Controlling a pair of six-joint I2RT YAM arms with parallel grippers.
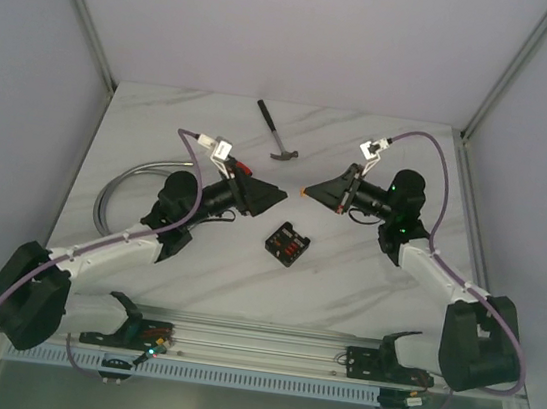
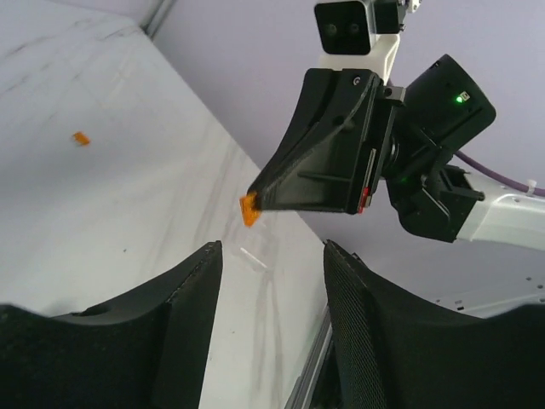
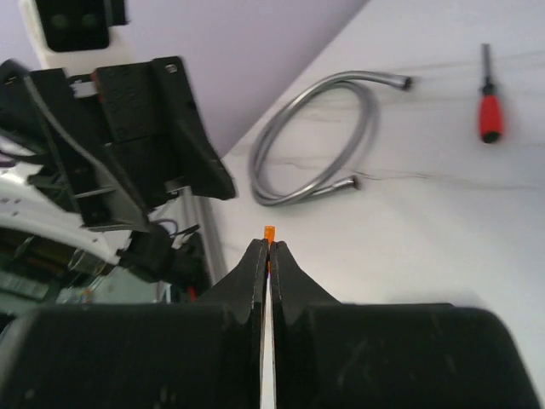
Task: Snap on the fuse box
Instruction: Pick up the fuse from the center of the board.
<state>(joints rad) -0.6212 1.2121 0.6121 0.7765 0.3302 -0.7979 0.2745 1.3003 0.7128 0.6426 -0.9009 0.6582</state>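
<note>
Orange fuse (image 3: 269, 232) sits pinched in the closed right gripper (image 3: 268, 256); the left gripper (image 2: 272, 281) stands partly open, empty. Between the arms lies the fuse box (image 1: 288, 244). Line the fuse square over a free slot, then press straight down

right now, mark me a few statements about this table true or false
1. The right pincer is shut on a small orange fuse. True.
2. The left pincer holds the fuse box. False: its jaws stand apart with nothing between them, and the fuse box lies on the table between the two arms.
3. A hammer lies on the table beyond both pincers. True.
4. The metal hose is draped over the fuse box. False: it lies curled on the left arm's side, apart from the box.
</note>
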